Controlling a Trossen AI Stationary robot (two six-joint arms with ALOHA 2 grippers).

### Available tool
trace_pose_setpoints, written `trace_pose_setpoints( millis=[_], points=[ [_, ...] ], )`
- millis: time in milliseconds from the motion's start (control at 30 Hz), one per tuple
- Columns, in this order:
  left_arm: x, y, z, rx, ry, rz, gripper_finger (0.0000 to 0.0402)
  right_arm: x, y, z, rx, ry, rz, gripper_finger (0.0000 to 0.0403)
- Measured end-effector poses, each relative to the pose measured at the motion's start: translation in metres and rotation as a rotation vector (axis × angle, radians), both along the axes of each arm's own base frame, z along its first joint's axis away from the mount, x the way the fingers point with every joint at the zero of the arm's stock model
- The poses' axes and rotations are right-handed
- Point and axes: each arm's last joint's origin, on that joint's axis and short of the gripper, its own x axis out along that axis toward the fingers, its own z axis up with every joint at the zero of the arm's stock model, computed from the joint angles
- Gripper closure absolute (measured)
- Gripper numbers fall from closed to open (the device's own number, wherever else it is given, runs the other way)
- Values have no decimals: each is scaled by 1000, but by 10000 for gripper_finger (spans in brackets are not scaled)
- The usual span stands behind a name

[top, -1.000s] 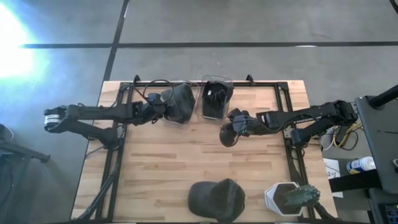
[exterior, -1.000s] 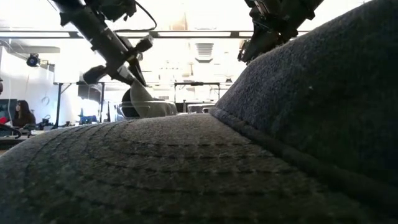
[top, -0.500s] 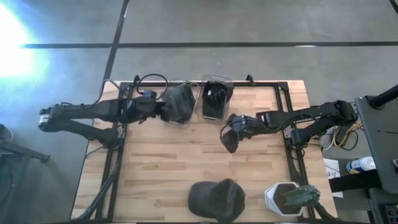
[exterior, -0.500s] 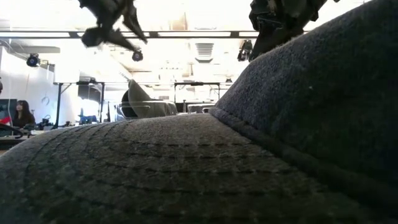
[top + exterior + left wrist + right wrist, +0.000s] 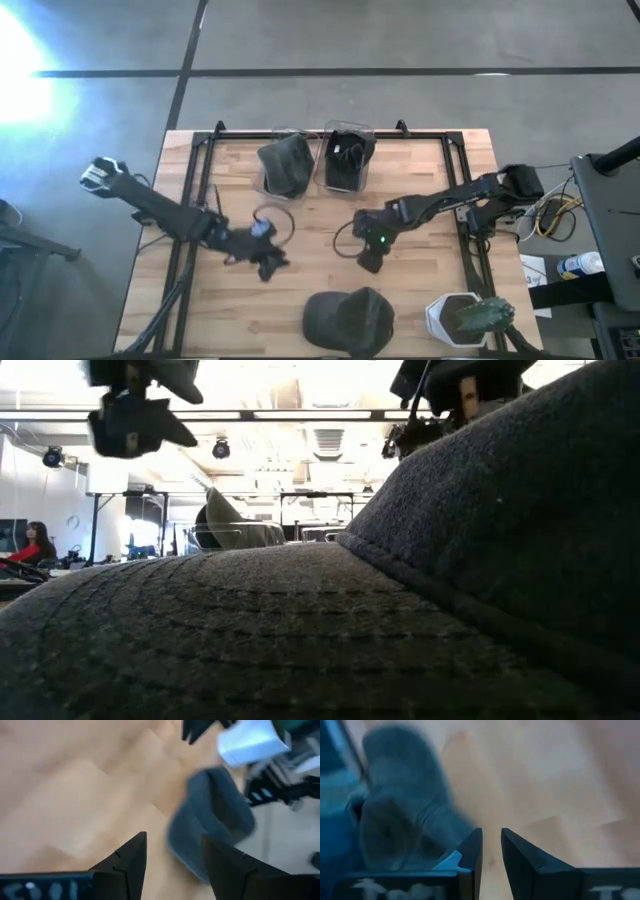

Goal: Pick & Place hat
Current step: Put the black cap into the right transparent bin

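The dark cap (image 5: 348,320) lies at the near edge of the wooden table (image 5: 420,290). The left gripper (image 5: 268,262) hovers just left of the cap, fingers apart and empty. The right gripper (image 5: 369,262) hangs just beyond the cap, fingers slightly apart and empty.

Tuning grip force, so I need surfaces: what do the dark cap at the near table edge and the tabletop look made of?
The cap looks like soft, matte woven fabric: the low view shows a fuzzy weave and rows of stitching on it. The tabletop appears to be light wood, butcher-block style, with visible plank strips and a smooth finish; I can't confirm whether it is sealed.
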Motion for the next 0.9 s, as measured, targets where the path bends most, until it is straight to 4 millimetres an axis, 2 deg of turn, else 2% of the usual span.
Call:
trace_pose_setpoints(
  millis=[133,233,500,700,900],
  points=[
    [7,-26,-28,-121,-44,-14,223,8,20,-5,65,9,105,335],
    [9,-40,-50,-208,-4,-6,223,11,27,-4,71,4,131,335],
    [16,-72,-85,-407,110,-124,223,12,49,-4,204,43,214,335],
    [24,-80,-106,-451,112,-141,223,14,68,-12,244,105,207,335],
    [31,-85,-122,-472,177,-92,223,23,84,-45,230,147,212,335]
  ],
)
